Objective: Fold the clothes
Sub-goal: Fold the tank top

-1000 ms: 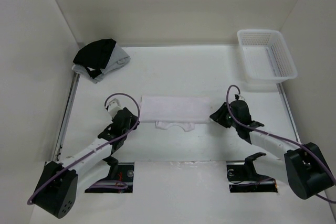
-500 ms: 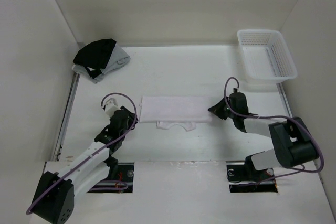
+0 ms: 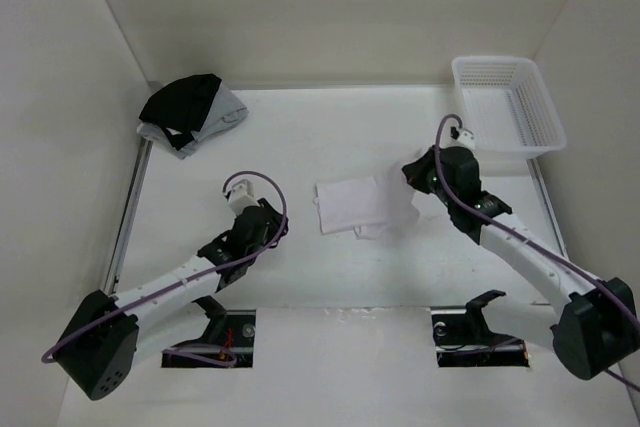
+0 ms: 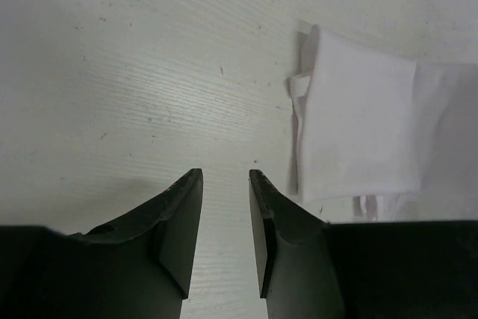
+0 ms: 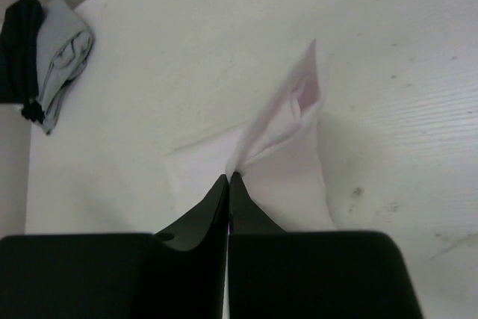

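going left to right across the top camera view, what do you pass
black and grey garment bundle → left gripper, open over bare table → white T-shirt → right gripper, shut on the shirt's right edge → white basket

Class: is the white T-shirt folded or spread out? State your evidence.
Folded: the T-shirt is a small layered rectangle, its right edge pinched up by the shut right gripper.

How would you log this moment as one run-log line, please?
right hand: shut on T-shirt edge | left hand: open, empty, apart from T-shirt | T-shirt: partly folded
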Available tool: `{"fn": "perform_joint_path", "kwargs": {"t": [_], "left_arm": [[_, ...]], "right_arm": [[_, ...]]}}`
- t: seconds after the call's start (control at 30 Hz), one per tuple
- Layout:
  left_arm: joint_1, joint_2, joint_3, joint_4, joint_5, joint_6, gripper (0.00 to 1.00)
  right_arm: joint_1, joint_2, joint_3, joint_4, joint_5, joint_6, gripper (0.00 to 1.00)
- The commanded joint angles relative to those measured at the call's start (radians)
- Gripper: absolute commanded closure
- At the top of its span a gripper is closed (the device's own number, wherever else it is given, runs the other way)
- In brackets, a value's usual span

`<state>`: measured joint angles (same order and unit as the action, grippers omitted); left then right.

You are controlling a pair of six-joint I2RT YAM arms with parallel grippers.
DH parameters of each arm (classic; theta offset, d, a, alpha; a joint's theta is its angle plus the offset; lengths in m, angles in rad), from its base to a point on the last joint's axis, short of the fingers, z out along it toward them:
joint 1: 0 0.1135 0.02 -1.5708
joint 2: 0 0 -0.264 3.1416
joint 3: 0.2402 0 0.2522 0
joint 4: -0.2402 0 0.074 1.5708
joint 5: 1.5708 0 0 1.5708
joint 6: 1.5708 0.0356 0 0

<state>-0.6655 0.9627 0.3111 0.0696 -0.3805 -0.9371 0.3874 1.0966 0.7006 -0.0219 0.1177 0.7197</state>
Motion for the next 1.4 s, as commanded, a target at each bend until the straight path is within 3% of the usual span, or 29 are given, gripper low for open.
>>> {"fn": "perform_joint_path", "kwargs": {"t": [0.0,0.33,0.47,0.6,0.73,0.83,0.97,1.1,1.2,1.37], "left_arm": [[-0.004,-0.028,0.031,0.052,-0.018,-0.017,0.7],[0.045,-0.223,-0.063,0.03,0.02,-0.017,0.7],[0.083,-0.288,-0.087,0.01,0.052,-0.019,0.7],[0.126,-0.318,-0.093,-0.013,0.075,-0.014,0.7],[0.148,-0.306,-0.081,-0.011,0.084,-0.011,0.7],[0.142,-0.265,-0.064,0.001,0.084,-0.005,0.69],[0.12,-0.179,-0.04,0.035,0.083,0.007,0.68],[0.073,-0.067,0.014,0.07,0.078,0.027,0.68],[0.051,0.007,0.06,0.082,0.072,0.05,0.67],[0.062,0.065,0.095,0.07,0.069,0.063,0.66]], "right_arm": [[0.122,0.046,0.123,-0.134,0.146,-0.072,0.99],[0.48,0.458,0.437,-0.283,0.296,-0.026,0.94],[0.584,0.624,0.581,-0.309,0.29,-0.005,0.75],[0.653,0.66,0.651,-0.325,0.258,-0.014,0.7],[0.653,0.53,0.558,-0.293,0.266,-0.028,0.68],[0.614,0.386,0.423,-0.221,0.26,-0.063,0.72],[0.502,0.096,0.144,-0.064,0.258,-0.075,0.94],[0.31,-0.197,-0.112,0.029,0.244,-0.031,1.0],[0.146,-0.331,-0.243,0.081,0.212,0.001,0.91],[-0.032,-0.385,-0.363,0.207,0.145,0.026,0.59]]}}
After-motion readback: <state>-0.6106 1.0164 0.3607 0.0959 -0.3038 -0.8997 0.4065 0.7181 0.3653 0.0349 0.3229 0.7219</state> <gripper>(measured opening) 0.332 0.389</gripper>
